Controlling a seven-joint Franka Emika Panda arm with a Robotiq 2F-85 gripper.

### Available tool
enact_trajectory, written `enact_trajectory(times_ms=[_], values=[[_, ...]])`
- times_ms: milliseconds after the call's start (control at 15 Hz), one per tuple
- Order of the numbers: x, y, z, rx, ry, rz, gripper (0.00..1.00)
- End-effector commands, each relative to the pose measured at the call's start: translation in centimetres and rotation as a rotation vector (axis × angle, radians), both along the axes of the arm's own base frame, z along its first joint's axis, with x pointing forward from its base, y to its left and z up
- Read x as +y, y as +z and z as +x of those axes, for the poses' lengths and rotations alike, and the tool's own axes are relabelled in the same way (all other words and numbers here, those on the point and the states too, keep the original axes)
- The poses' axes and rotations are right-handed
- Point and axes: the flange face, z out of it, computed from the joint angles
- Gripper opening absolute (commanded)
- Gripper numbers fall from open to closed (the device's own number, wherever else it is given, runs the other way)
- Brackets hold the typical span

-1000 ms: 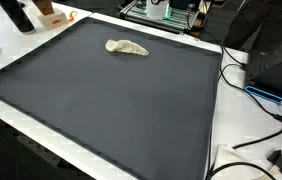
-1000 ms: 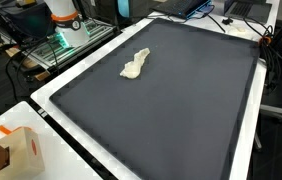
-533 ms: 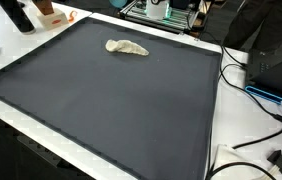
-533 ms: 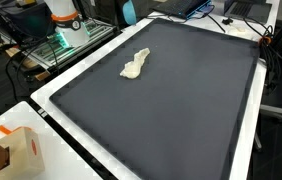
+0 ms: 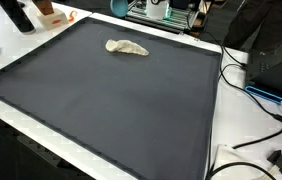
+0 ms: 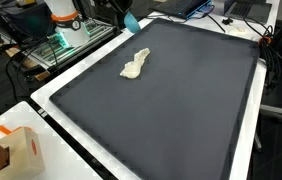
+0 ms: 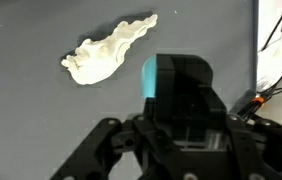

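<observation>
The small crumpled piece of cloth (image 5: 127, 47) is cream-white and plain, with no print on it. Under it, the big flat mat (image 5: 111, 110) is dark grey, one even colour without any pattern. The narrow table border (image 5: 181, 37) around this mat is white. In the wrist view the robot gripper (image 7: 179, 80) is black, with a bright turquoise object held between its fingers. At the table corner the small cardboard box (image 6: 21, 150) is white with orange parts. The thin cables (image 5: 256, 110) beside the mat are black.
</observation>
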Motion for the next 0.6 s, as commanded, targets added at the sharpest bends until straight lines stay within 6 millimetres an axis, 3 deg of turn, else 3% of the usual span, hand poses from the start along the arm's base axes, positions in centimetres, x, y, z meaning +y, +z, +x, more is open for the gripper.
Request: enact_trajectory(times_ms=[0, 533], values=[[-1.4, -2.2, -0.7, -0.07, 0.119, 0.122, 0.25], [-4.1, -8.6, -1.0, -0.147, 0.253, 0.375, 0.25]])
